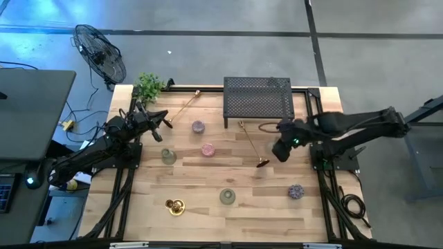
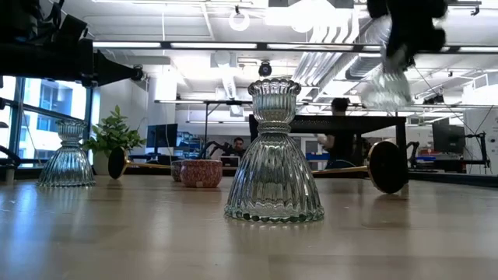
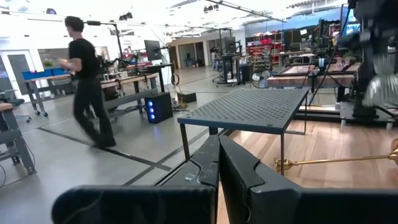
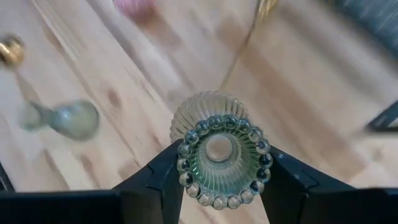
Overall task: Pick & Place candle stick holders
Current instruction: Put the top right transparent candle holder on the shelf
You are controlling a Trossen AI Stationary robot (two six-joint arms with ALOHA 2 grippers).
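Observation:
My right gripper (image 4: 221, 177) is shut on a clear grey-green glass candle stick holder (image 4: 214, 143), high above the table's right middle (image 1: 282, 146); the low view shows it blurred (image 2: 385, 85). Two more clear glass holders (image 2: 274, 155) (image 2: 68, 155) stand on their flared bases. Pink cups (image 1: 198, 126) (image 1: 208, 149), a purple cup (image 1: 296, 191) and a gold holder (image 1: 174, 205) stand on the table. Two brass sticks (image 1: 250, 144) (image 1: 183, 104) lie on their sides. My left gripper (image 3: 217, 168) waits shut at the left edge (image 1: 158, 119). My right gripper pinches the glass holder's beaded top end (image 4: 186, 165) between its two fingers (image 4: 163, 183), one on each side. The fingers come steeply from above. The holder hangs below them with its flared base (image 4: 196, 109) downward, lifted clear of the table.
A black mesh rack (image 1: 257, 97) stands at the far middle of the table, and a small potted plant (image 1: 149, 84) stands at the far left corner. A person (image 3: 87, 74) walks in the room beyond. Bare wood lies along the near edge (image 1: 263, 221).

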